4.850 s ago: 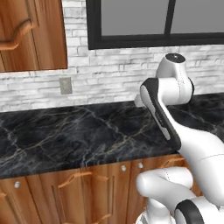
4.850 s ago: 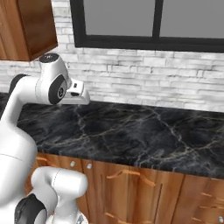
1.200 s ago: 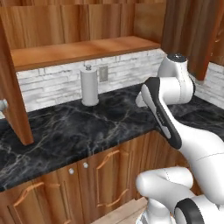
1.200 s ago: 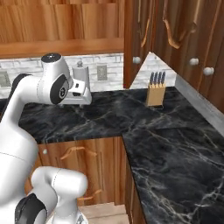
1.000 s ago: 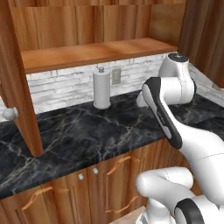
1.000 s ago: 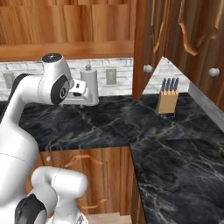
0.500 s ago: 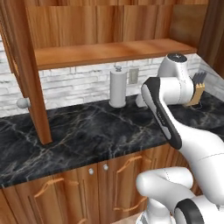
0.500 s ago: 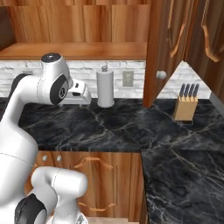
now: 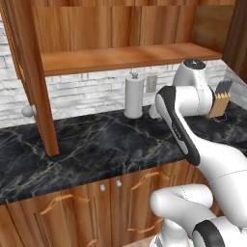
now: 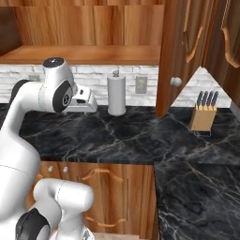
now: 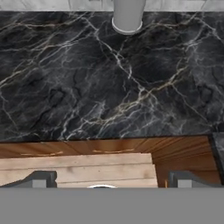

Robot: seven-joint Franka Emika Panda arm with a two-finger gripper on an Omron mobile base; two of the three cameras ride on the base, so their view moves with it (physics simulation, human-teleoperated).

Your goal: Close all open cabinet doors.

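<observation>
Gripper (image 11: 107, 181) hangs over the front edge of the black marble counter (image 11: 87, 78), pointing down; jaws spread wide apart, nothing between them. Judged a carry pose: the arm is folded close to the body and not yet lifted toward any door.

Open cabinet doors: the left door (image 9: 31, 72) stands well above and to the left of the gripper, swung out over the counter so its thin edge faces the robot, round knob (image 9: 28, 111) on its outer side. The right door (image 10: 171, 56) stands above and to the right, also swung out, knob (image 10: 176, 81) toward the robot. Long axis of both panels is vertical; each juts forward from the open shelf (image 10: 84, 55).

Paper towel roll (image 11: 127, 15) stands ahead of the gripper by the wall. Knife block (image 10: 203, 115) sits further right, past the right door.

Judgement: neither door closed yet; hand must rise to panel height.
</observation>
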